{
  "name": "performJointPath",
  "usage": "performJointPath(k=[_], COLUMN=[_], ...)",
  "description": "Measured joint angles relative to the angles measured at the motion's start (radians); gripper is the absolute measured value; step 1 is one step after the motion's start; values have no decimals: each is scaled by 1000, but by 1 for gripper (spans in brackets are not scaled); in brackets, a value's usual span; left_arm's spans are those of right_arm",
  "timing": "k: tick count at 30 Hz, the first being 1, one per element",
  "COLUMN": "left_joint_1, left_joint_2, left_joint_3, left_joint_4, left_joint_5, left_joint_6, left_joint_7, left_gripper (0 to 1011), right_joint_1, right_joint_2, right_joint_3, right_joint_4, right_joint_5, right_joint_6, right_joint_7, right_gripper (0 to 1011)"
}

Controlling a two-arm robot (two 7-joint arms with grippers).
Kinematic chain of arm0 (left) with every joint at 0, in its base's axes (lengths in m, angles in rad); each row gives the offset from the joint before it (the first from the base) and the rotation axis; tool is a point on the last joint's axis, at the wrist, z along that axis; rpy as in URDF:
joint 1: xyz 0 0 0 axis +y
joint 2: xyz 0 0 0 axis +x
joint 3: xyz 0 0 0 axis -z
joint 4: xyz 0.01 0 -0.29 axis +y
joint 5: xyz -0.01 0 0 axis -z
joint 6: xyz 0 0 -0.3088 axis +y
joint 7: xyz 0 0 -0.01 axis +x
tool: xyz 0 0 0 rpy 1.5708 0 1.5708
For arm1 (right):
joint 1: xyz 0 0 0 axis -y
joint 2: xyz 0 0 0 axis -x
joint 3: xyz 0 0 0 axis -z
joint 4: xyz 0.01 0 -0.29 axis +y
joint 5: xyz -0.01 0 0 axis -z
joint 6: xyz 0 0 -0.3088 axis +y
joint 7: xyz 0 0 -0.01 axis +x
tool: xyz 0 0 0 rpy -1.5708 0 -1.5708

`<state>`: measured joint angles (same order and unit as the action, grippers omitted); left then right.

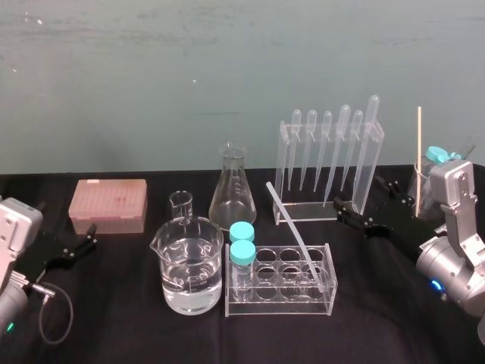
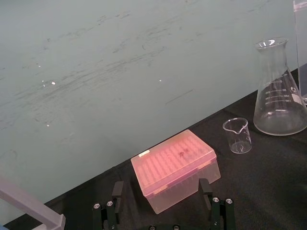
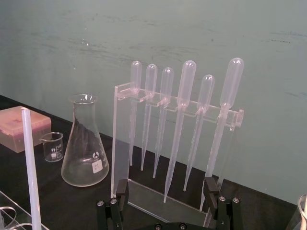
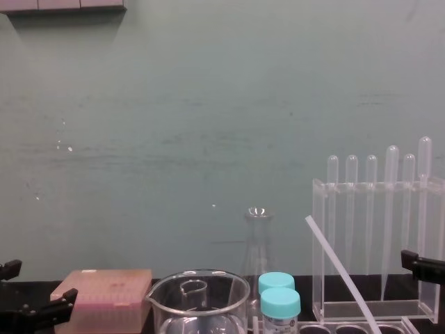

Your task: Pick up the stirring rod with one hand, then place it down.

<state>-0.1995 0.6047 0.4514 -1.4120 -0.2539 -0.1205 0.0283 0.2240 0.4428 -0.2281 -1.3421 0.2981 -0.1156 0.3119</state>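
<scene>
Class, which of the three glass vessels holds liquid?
The large beaker at the front; the small beaker and the conical flask behind it stand empty.

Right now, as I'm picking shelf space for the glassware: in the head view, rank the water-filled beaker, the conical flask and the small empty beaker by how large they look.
1. water-filled beaker: largest, though it also stands nearest the camera.
2. conical flask.
3. small empty beaker: plainly smallest.
</scene>
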Motion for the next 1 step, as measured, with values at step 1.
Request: performJointPath(k=[1], left_joint_1=[0], left_joint_2=[0], left_joint_3=[0], left_joint_4=[0], left_joint_5=[0], left_joint_6=[0], left_joint_7=[0], left_gripper=[1000], right_joint_1=[0], right_joint_2=[0], right_joint_3=[0], right_joint_4=[0], right_joint_5=[0], right_joint_6=[-1], right_joint_7=[0], right_gripper=[1000])
